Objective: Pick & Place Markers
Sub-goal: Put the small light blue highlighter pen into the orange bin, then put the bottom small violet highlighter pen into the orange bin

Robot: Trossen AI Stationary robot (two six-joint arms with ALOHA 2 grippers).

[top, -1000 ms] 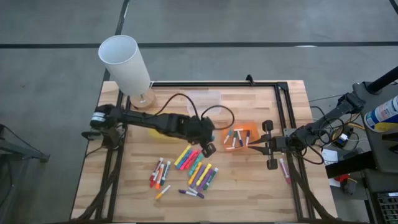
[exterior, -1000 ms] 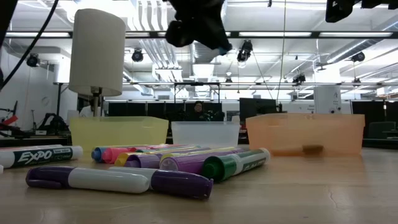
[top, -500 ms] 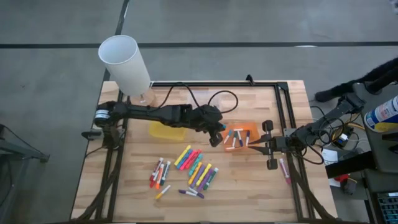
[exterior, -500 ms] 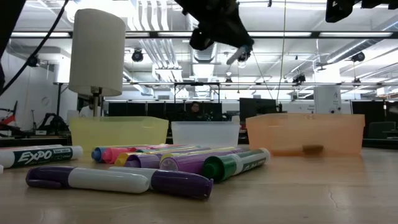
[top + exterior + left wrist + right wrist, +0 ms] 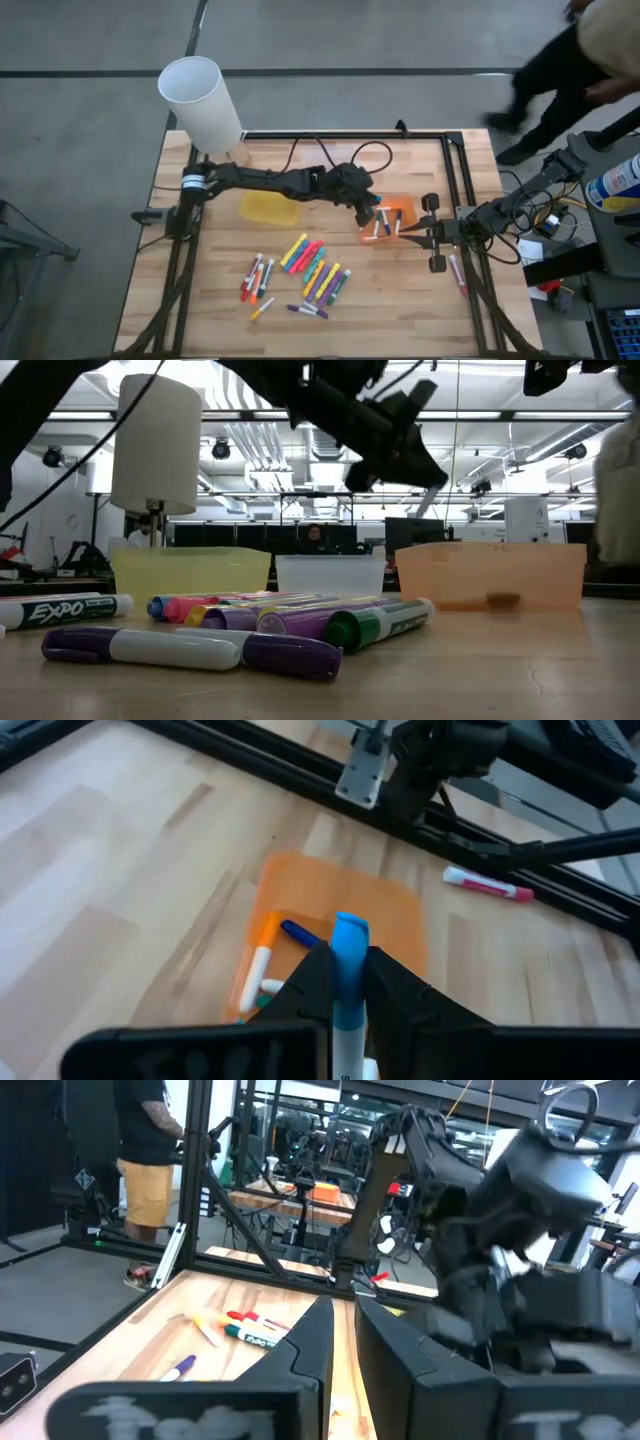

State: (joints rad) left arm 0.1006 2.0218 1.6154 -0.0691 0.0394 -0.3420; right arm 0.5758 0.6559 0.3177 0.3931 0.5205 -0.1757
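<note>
Grey concrete floor [image 5: 90, 120] surrounds the table; ceiling strip lights [image 5: 250, 415] glow overhead.

My left gripper [image 5: 340, 982] — black — clamps a blue-capped, white-bodied marker [image 5: 349, 952]. Tray [image 5: 400, 910] right of centre — translucent orange. Table [image 5: 120, 870]: pale wood grain.

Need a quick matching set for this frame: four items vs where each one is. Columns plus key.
Items:
1. blue marker
2. yellow tray
3. pink marker
4. right gripper

Places:
A. near the table's right edge, just inside the frame rail
B. waiting just right of the orange tray
C. clamped in the left gripper over the orange tray
D. under the left arm

Pairs: 1-C, 2-D, 3-A, 4-B
</note>
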